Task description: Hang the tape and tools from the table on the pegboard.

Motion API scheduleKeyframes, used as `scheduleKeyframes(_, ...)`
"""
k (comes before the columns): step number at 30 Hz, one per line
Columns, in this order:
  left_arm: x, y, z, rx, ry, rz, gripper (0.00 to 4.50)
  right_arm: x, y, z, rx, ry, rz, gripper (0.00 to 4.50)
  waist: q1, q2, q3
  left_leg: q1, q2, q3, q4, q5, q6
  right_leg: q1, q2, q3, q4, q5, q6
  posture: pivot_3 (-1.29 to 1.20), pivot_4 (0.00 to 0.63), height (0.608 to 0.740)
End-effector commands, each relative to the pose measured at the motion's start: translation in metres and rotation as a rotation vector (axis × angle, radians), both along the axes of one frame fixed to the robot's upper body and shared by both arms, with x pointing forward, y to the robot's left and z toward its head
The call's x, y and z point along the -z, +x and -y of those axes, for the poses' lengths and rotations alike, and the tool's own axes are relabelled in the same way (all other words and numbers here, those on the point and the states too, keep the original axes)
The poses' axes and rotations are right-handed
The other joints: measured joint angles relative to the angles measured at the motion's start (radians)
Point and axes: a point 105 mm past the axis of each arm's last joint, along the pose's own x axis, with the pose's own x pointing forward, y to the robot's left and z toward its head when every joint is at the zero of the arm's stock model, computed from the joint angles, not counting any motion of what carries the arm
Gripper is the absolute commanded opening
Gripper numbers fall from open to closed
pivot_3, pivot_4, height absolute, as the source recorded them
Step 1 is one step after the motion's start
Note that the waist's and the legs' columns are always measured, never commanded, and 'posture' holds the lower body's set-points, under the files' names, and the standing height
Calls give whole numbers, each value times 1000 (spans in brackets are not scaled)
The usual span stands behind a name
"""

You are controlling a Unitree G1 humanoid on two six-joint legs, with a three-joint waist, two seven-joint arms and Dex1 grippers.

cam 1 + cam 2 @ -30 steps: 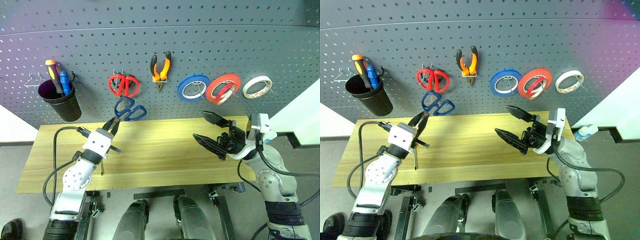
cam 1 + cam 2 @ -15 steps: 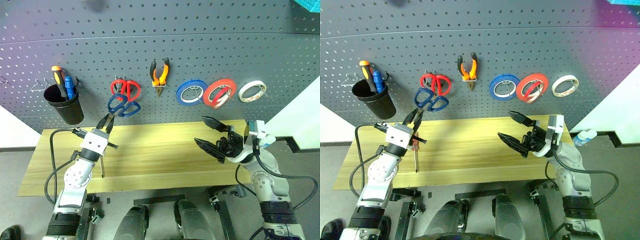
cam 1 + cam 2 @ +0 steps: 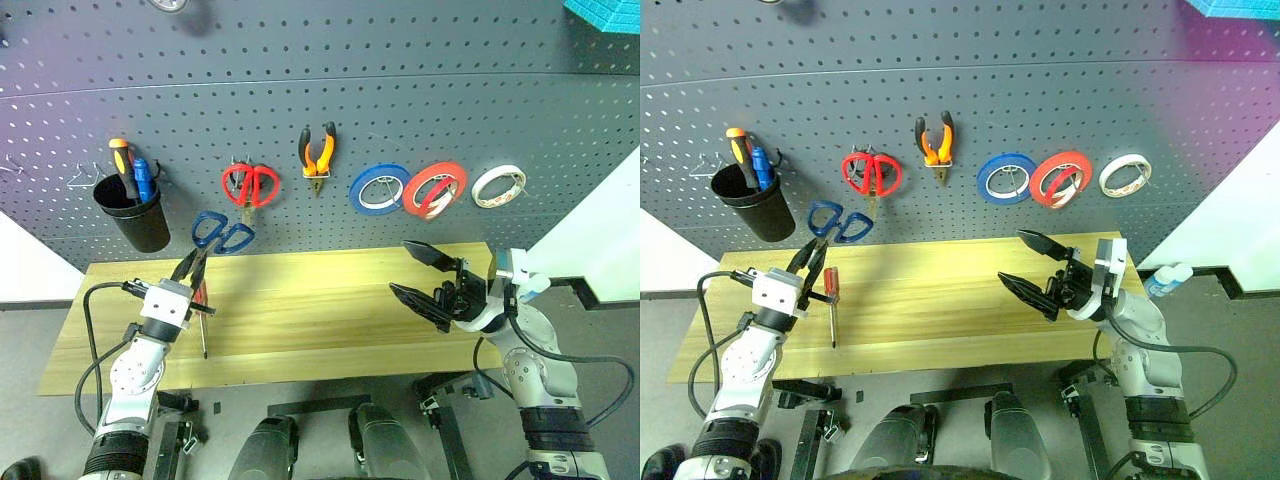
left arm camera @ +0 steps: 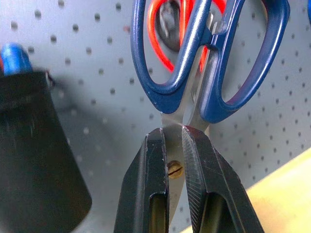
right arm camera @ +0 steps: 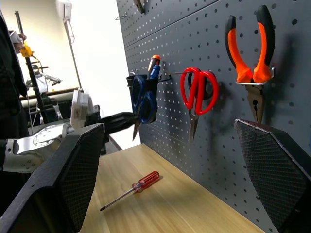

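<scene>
My left gripper is shut on the blades of dark blue-handled scissors. It holds them handles-up over the table's left end, just in front of the pegboard. In the left wrist view the fingers pinch the blades at the pivot screw. A slim red-handled screwdriver lies on the wood beside that gripper. Orange-handled pliers and a red tape ring hang on hooks. My right gripper hovers wide open over the table's right part, with nothing in it.
Red-handled scissors hang just above the held pair. A black cup with an orange and a blue driver hangs at the left. A blue roll and a white roll flank the red tape.
My left gripper has carried the blue scissors left and down, from beneath the red scissors toward the table's left end. The camera view has shifted. The right gripper has kept its place, open.
</scene>
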Motion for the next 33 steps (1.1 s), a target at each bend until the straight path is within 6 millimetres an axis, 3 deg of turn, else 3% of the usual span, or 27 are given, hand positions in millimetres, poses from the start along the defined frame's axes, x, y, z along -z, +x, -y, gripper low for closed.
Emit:
scheduleKeyframes(1,-20,1,-6,16,-2,87,147,-9,0,-4,-5,-6,50,4500,1,0,-1,0,0,0,0,0,0,0,0,0,0,0,0,-116,121,740)
scheduleKeyframes(4,-15,4,-4,21,1,83,147,-9,-1,-3,-1,-10,49,4500,0,1,-5,0,0,0,0,0,0,0,0,0,0,0,0,-119,121,740)
scheduleKeyframes(8,-10,10,17,54,-3,86,147,-10,-4,-1,3,-18,51,4500,0,1,-11,0,0,0,0,0,0,0,0,0,0,0,0,-121,121,740)
scheduleKeyframes(14,-1,10,21,59,1,82,147,-12,-6,-2,10,-19,51,4500,-3,1,-15,1,0,0,0,0,0,0,0,0,1,0,0,-123,123,740)
scheduleKeyframes(19,-12,16,17,56,-9,107,147,-11,-4,-3,16,-28,48,4500,-1,1,-15,1,0,0,0,0,0,0,0,1,1,0,0,-124,124,740)
scheduleKeyframes(27,-34,29,34,84,-9,146,147,-7,-1,-3,24,-34,40,4500,-3,1,-15,1,0,0,1,0,0,1,0,1,1,0,0,-131,130,740)
scheduleKeyframes(33,-42,32,35,77,-16,147,147,-2,-1,0,37,-42,40,4500,-3,1,-16,1,0,0,1,0,0,1,1,1,2,0,0,-135,132,740)
